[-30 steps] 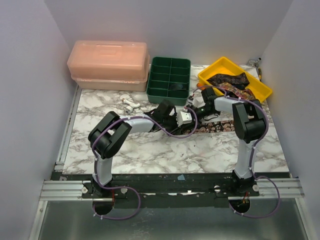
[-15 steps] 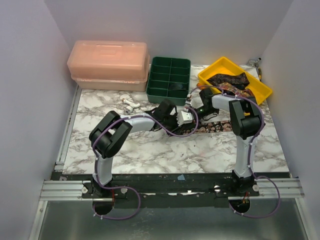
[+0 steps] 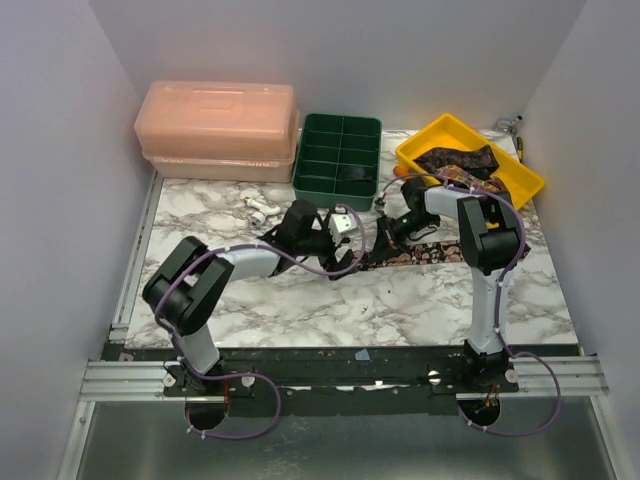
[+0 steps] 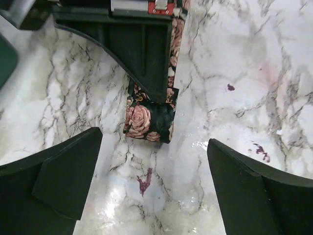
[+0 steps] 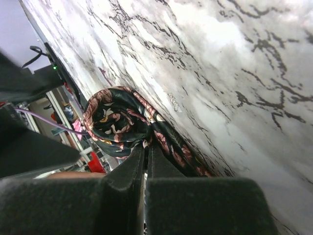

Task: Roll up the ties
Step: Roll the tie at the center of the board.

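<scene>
Plainly the job is at an early stage. One tie [image 4: 149, 120] lies on the tabletop [image 3: 300, 300] near its middle, and only its end is wound: the left wrist view shows a short, fat roll of rose-patterned fabric, with the rest of the strip running flat away from it, toward 3 o'clock in the top view. The right tool [image 5: 146, 149] has its fingers pressed together at the outer edge of that roll, where it meets the flat strip, apparently pinching the fabric. The left tool [image 4: 154, 152] stands wide apart just short of the roll, holding nothing and touching nothing. Most of this tie's length has yet to be wound, by my reading.

More work waits beyond it. The yellow bin [image 3: 425, 140] at about 1 o'clock holds other ties [image 3: 458, 160], lying loose in a heap and not rolled. How many there are I cannot tell. The green tray [image 3: 338, 125] at 12 o'clock, split into compartments, looks mostly empty, though something dark sits in one of its nearer cells.

The tabletop is white marble-patterned with grey veins and a few small purple marks. A pink lidded box [image 3: 218, 125] sits at 11 o'clock, with small white pieces [image 3: 260, 208] just before it. Pale, plain walls close in the far side and both flanks, and a metal rail [image 3: 340, 378] runs along 6 o'clock.
</scene>
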`<state>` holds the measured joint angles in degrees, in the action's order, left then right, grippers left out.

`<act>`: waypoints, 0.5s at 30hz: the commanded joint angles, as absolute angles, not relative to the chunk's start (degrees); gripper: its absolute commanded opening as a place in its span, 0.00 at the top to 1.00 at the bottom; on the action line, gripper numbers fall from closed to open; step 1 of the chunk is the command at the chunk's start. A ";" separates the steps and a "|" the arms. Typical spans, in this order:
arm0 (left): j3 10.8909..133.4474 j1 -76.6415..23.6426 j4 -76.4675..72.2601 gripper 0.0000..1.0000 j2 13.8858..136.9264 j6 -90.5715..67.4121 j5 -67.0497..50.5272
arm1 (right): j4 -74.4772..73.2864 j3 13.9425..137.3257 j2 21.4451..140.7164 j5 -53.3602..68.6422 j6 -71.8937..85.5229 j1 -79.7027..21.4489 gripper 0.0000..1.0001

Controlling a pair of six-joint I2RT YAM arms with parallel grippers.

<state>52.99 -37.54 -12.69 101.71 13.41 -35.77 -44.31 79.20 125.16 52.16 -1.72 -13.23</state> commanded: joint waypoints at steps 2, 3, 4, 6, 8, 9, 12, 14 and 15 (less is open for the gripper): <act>38.54 -36.34 -48.36 0.02 95.80 -2.44 -37.54 | -44.93 78.96 131.05 33.08 -9.11 -13.52 1.00; 39.98 -35.54 -44.02 0.02 96.03 -0.14 -41.97 | -45.86 79.17 131.40 33.41 -10.18 -13.61 0.99; 43.67 -34.91 -37.08 0.01 97.16 3.06 -48.49 | -46.49 79.28 131.72 33.93 -10.87 -13.70 0.99; 45.32 -34.46 -34.91 0.01 98.95 0.10 -49.33 | -46.32 78.61 131.41 35.02 -11.01 -13.77 1.00; 41.18 -35.22 -42.93 0.01 98.38 -0.69 -46.91 | -45.43 77.23 130.52 36.86 -10.10 -13.89 0.99; 39.96 -35.84 -43.88 0.01 98.09 1.88 -45.18 | -44.70 76.36 130.00 37.72 -9.20 -14.18 0.99; 36.63 -36.49 -50.14 0.01 99.60 3.34 -42.69 | -41.34 72.96 128.44 40.97 -5.58 -15.29 0.99; 35.86 -36.56 -52.43 0.02 101.14 4.26 -41.69 | -38.76 70.58 127.56 43.53 -2.18 -16.17 0.99; 35.79 -36.56 -52.87 0.02 102.02 4.65 -41.33 | -37.32 69.58 127.10 44.35 -0.79 -16.70 0.99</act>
<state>37.63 -36.12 -44.21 98.94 2.52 -42.89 -45.78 75.55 124.86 54.28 -2.92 -14.04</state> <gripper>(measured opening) 0.985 0.011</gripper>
